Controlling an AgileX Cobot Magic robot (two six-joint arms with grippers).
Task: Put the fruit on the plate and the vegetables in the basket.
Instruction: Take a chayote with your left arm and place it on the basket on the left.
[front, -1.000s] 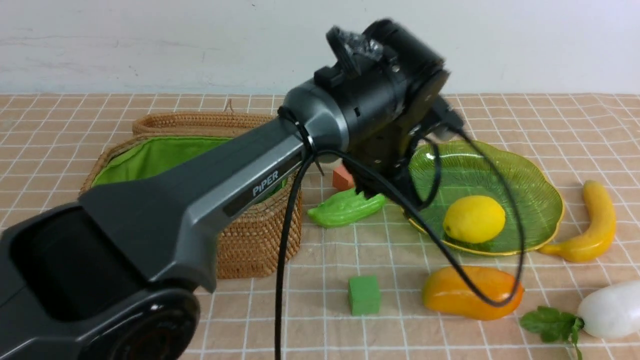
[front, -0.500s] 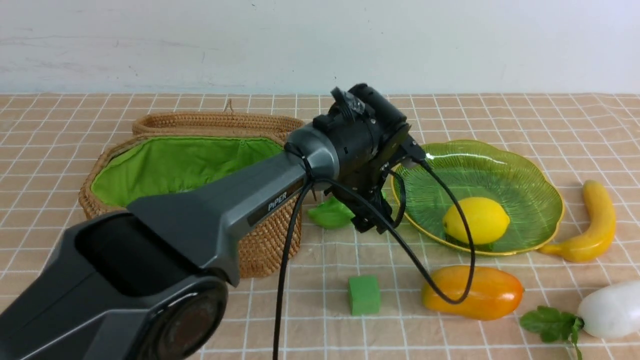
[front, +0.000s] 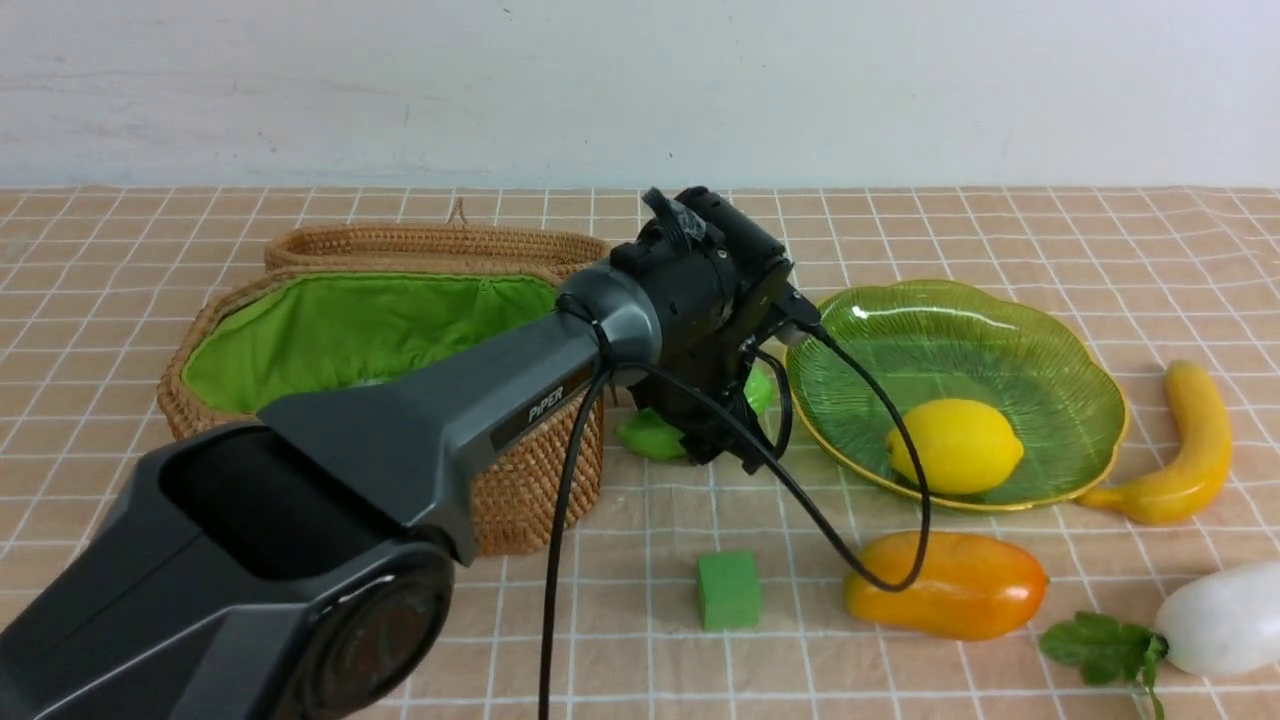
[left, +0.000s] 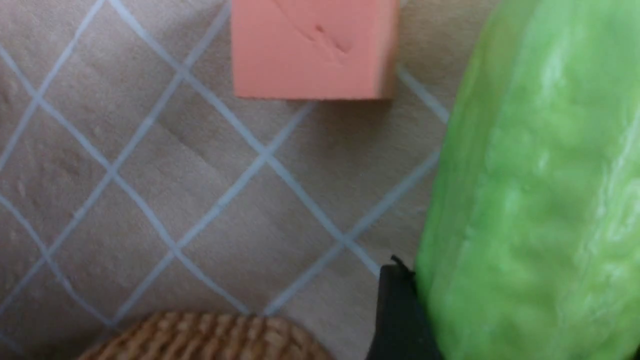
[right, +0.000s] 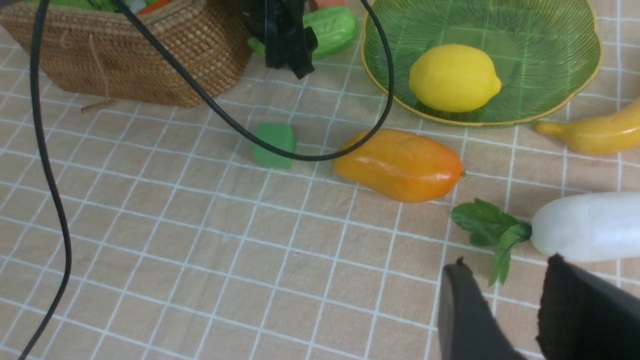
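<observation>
The left claw (front: 715, 445) sits low over the bumpy green gourd (left: 530, 200). One black finger (left: 397, 310) touches the gourd's side, but I cannot tell whether the claw pinches it. The left arm (front: 450, 420) reaches forward with the wrist bent down, between the basket (front: 520, 490) and the plate (front: 1080, 400). The gourd lies mid-desk (front: 900, 680), under the claw. The right claw (right: 507, 262) is partly spread and empty, high above the table toward the near right corner.
</observation>
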